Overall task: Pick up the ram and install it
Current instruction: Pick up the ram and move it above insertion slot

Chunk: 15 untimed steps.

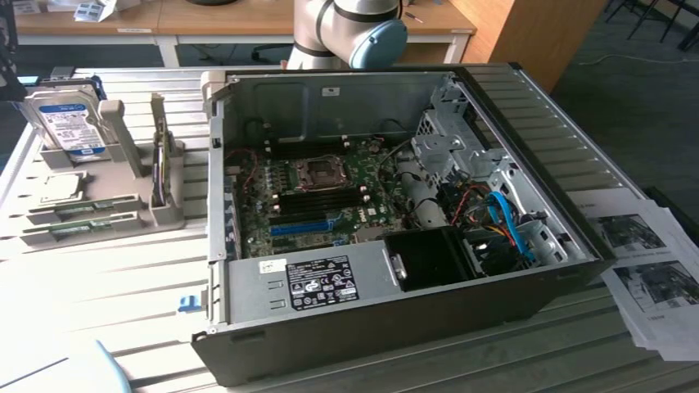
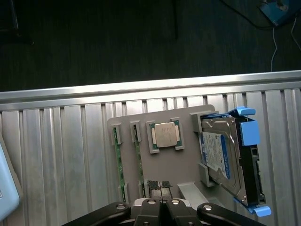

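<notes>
Over the grey holder, our claw hung with its fingers pressed together, pinching nothing. We judged that the holder kept both sticks on edge in narrow slots so that each top edge stood free for a pinch. The ram stood in the slot just beside the processor, well below the claw's tips. Its twin stood one slot farther off.
</notes>
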Each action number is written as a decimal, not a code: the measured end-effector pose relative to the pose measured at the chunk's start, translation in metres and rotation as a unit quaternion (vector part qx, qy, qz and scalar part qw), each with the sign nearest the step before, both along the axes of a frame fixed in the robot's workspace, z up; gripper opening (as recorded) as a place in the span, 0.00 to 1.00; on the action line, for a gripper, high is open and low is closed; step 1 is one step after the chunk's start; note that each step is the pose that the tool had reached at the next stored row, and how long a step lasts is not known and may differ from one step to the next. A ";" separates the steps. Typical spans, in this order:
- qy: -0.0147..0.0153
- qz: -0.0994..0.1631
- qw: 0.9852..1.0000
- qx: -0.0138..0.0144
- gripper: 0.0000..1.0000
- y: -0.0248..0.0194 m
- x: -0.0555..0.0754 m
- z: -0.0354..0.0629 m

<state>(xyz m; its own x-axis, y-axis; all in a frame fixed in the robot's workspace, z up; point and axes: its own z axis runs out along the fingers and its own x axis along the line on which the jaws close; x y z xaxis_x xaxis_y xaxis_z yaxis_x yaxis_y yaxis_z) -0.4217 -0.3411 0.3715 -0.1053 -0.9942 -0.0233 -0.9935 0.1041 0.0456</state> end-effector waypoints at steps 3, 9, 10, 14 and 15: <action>0.000 0.000 1.000 0.000 0.09 0.0000 0.000 -0.0004; 0.000 0.009 1.000 0.000 0.09 -0.0001 0.000 -0.0006; 0.000 0.009 1.000 0.000 0.09 -0.0001 0.000 -0.0006; 0.000 0.009 1.000 0.000 0.09 0.0000 0.000 -0.0006; 0.000 0.009 1.000 0.000 0.09 0.0000 0.000 -0.0009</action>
<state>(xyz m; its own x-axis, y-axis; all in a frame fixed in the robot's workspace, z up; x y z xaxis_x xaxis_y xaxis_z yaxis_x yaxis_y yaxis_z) -0.4217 -0.3411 0.3706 -0.0883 -0.9958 -0.0235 -0.9952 0.0871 0.0454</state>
